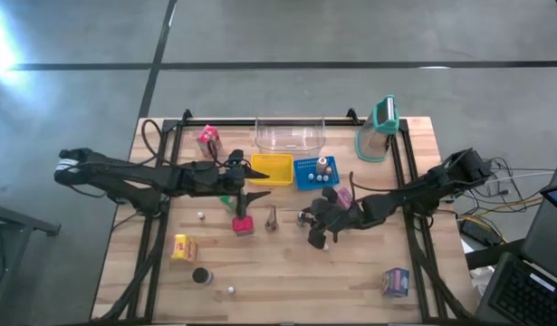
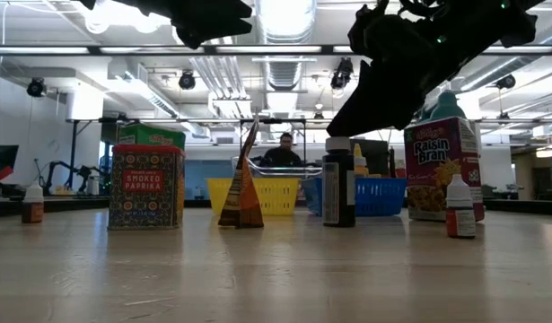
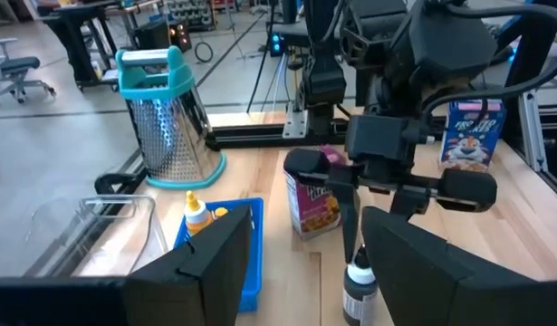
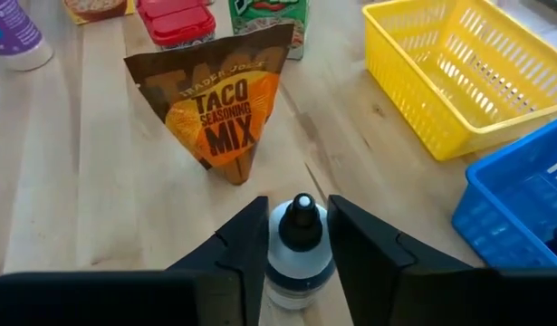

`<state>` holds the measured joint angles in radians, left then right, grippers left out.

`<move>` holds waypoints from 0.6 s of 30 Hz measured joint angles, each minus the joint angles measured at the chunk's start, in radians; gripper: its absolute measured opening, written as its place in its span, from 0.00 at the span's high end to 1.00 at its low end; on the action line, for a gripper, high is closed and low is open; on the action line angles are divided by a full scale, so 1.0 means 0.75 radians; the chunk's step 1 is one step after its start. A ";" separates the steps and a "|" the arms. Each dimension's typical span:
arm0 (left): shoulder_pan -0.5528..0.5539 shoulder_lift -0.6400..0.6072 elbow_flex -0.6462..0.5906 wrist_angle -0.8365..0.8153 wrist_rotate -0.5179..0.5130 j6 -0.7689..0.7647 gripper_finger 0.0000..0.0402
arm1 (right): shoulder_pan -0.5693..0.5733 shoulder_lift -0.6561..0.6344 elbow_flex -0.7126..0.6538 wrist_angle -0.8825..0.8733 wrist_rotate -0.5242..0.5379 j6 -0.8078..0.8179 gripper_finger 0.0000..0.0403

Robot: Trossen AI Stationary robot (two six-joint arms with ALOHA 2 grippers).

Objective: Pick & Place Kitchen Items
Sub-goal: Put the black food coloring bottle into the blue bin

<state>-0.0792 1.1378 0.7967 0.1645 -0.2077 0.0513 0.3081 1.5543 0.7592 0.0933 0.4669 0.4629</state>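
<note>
Bottle (image 4: 299, 240) stands upright between right claw's (image 4: 296, 244) narrowed fingers, beside taco packet (image 4: 219, 100).

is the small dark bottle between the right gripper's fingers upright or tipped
Upright: the small dark bottle stands cap-up on the wooden table, between the right gripper fingers.

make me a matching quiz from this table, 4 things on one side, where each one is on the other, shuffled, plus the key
Things
1. taco seasoning packet
2. small dropper bottle
3. yellow basket
4. grater with teal handle

Places or states
A. empty, beside the blue basket
B. between the right gripper's fingers
C. standing on the wood to the right of the red-lidded tin
D. near the table's far corner, by the clear tray

Pairs: 1-C, 2-B, 3-A, 4-D
</note>
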 joint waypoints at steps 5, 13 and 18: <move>0.001 0.001 0.000 -0.010 0.000 -0.001 0.46 | 0.001 -0.012 0.000 -0.010 0.003 -0.011 0.82; 0.001 0.001 0.000 -0.010 0.000 -0.002 0.46 | -0.001 -0.008 0.001 -0.009 0.008 -0.016 0.91; 0.001 0.001 0.000 -0.011 0.000 -0.002 0.46 | -0.001 -0.009 0.001 -0.004 0.029 -0.009 0.91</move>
<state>-0.0788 1.1381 0.7967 0.1563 -0.2077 0.0496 0.3073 1.5478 0.7599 0.0906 0.4884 0.4564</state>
